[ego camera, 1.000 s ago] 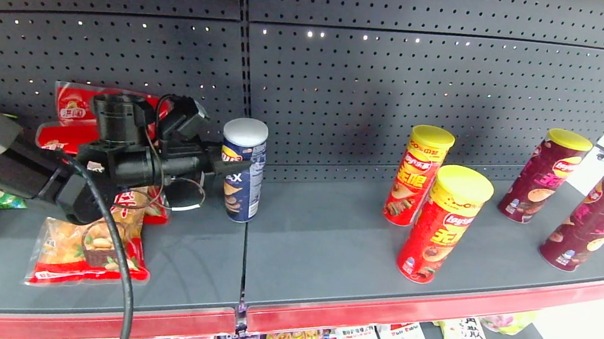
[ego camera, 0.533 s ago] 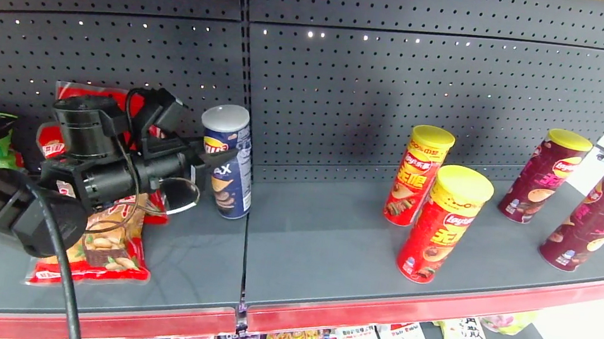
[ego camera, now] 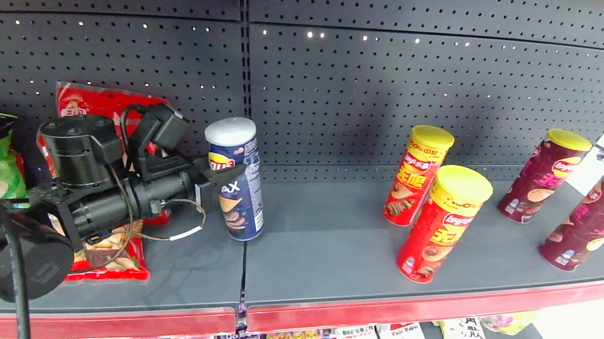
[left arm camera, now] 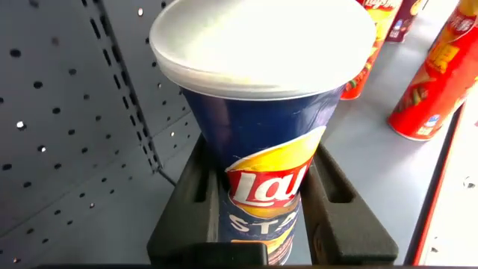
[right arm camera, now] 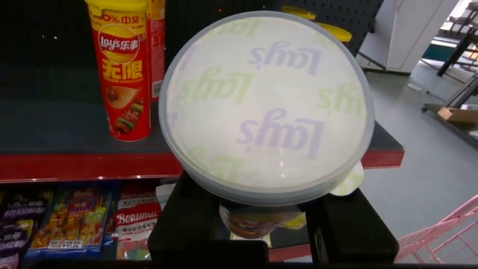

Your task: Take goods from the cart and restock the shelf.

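The big dark grey shelf [ego camera: 327, 251] with a red front edge is in front of me. My left arm [ego camera: 3, 239] comes in from the left, low over the shelf and over a flat red snack bag [ego camera: 117, 268]. My left gripper [ego camera: 225, 172] lies sideways and pinches the blue can [ego camera: 240, 197], squeezing it from both sides. The blue can is by the seam in the middle of the shelf, near the back wall and well apart from the red cans [ego camera: 442, 223]. It leans a little, with its top toward the left. I cannot tell if its bottom touches the shelf. It has a white lid [ego camera: 230, 127] and pictures of chips. My right gripper [right arm camera: 272, 220] pinches a second can [right arm camera: 269, 104] with a pale lid, out in front of the shelf.
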